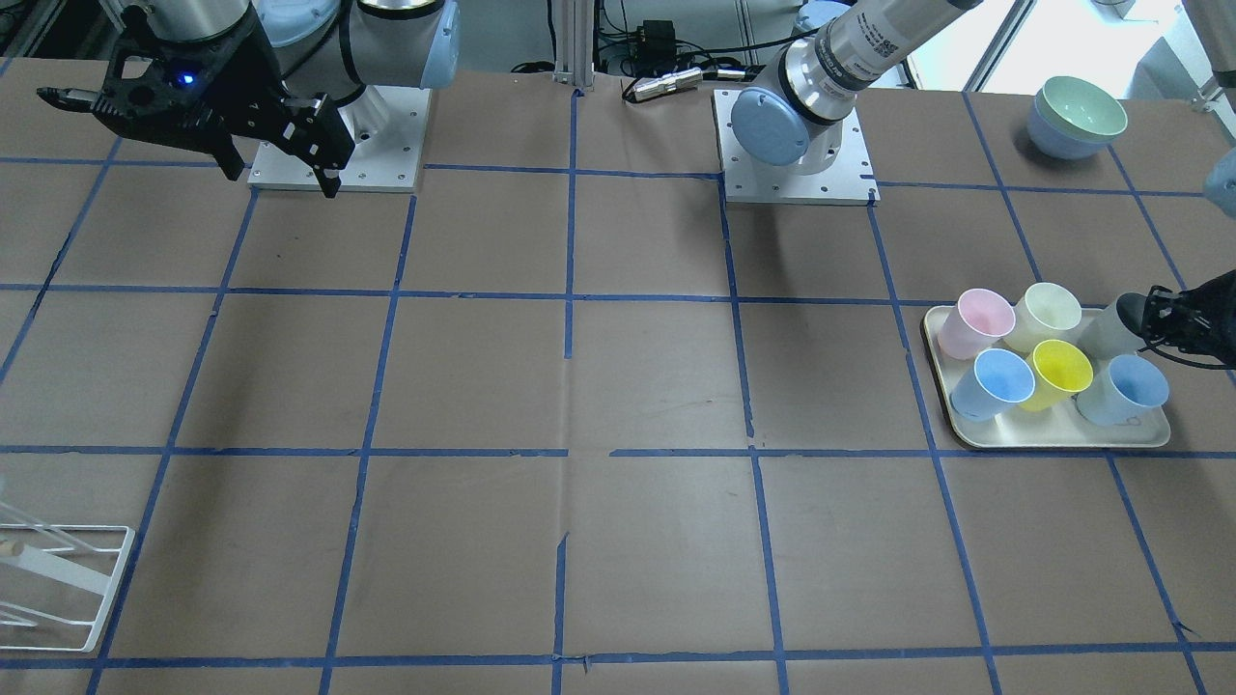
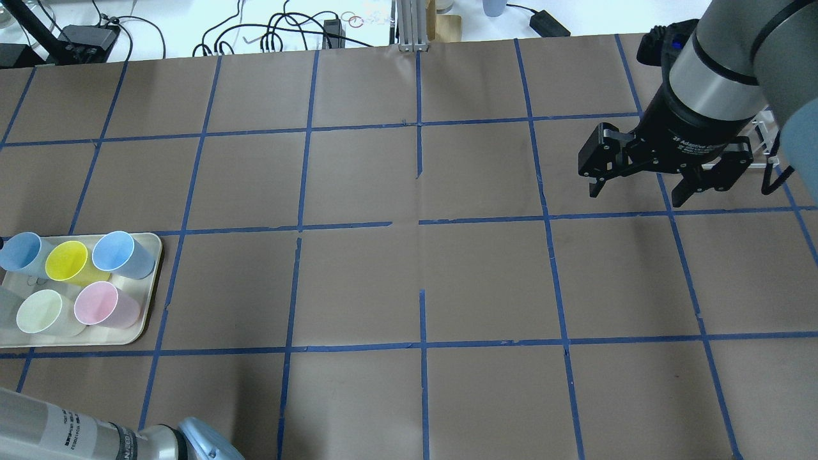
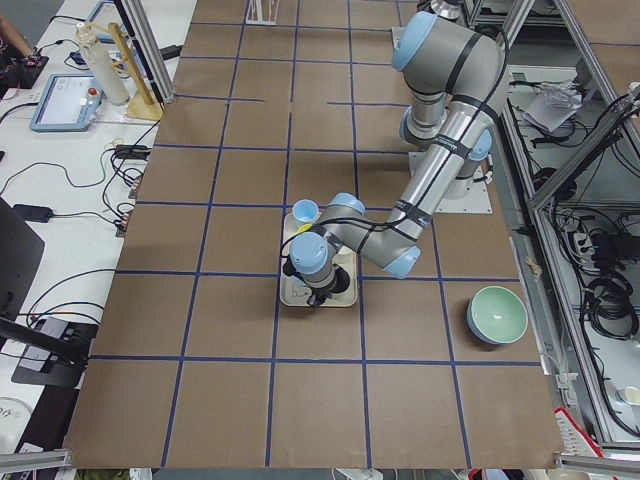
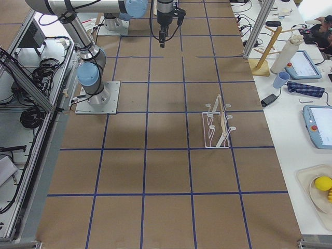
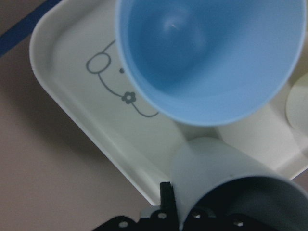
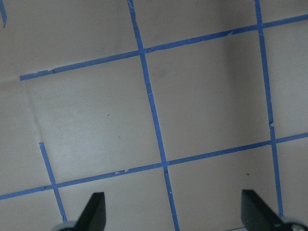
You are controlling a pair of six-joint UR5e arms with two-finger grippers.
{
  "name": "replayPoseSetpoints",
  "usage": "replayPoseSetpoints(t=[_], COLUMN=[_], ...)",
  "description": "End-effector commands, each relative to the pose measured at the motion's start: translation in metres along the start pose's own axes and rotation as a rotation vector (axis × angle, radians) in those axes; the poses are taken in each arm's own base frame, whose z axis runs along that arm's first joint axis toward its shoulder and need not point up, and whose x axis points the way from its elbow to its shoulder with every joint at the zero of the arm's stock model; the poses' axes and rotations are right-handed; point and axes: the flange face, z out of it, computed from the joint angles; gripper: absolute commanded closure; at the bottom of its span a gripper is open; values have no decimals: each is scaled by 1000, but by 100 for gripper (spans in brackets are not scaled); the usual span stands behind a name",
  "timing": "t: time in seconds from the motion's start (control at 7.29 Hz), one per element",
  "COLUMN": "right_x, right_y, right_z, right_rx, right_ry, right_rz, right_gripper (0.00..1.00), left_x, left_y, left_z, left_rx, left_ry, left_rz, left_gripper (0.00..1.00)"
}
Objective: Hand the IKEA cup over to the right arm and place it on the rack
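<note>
The pale grey IKEA cup (image 1: 1106, 333) stands at the back corner of the cream tray (image 1: 1053, 439), among the coloured cups. My left gripper (image 1: 1151, 314) is at its rim. In the left wrist view the cup (image 5: 216, 168) fills the bottom, with one finger (image 5: 166, 192) tight against the outside of its wall, so the gripper looks shut on the wall. My right gripper (image 1: 280, 174) hangs open and empty above the table near its base, and it also shows in the overhead view (image 2: 639, 188). The white wire rack (image 1: 58, 579) stands far from both, also in the right side view (image 4: 218, 124).
Two light blue cups (image 1: 999, 381), (image 1: 1125, 386), a yellow cup (image 1: 1057, 372), a pink cup (image 1: 975, 323) and a cream cup (image 1: 1048, 314) crowd the tray. Stacked green and blue bowls (image 1: 1077, 116) sit behind it. Brown paper with blue tape lines (image 1: 570, 290) covers the table.
</note>
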Motion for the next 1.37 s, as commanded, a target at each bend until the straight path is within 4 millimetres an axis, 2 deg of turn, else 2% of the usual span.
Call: replayPoseSetpoints(t=[0.0,0.14,0.27,0.41,0.69,0.82,0.96,1.1,1.24], right_x=[0,0,0,-1,0,0,-1,0,-1], right_y=[0,0,0,0,1,3,3,9,16], right_z=[0,1,3,3,2,3,1,-4,-12], right_rx=[1,-2,-6,-6,-7,-17,-7,-2,18], right_ry=[-2,0,2,-6,0,1,-12,-17,-36], right_rz=[-1,1,1,2,1,16,7,7,5], right_gripper=[0,0,0,0,0,0,0,0,0], left_x=[3,5,16,42,100,132,161,196,224], left_y=[2,-3,-12,-17,-37,-61,-95,-139,-178], left_z=[-32,-71,-93,-115,-149,-160,-162,-166,-161], left_rx=[7,12,42,74,178,234,292,331,386], left_ry=[-15,-59,-12,62,220,332,437,519,604], left_rz=[0,9,28,31,-101,-170,-244,-247,-223], left_gripper=[100,100,100,100,100,100,100,100,100])
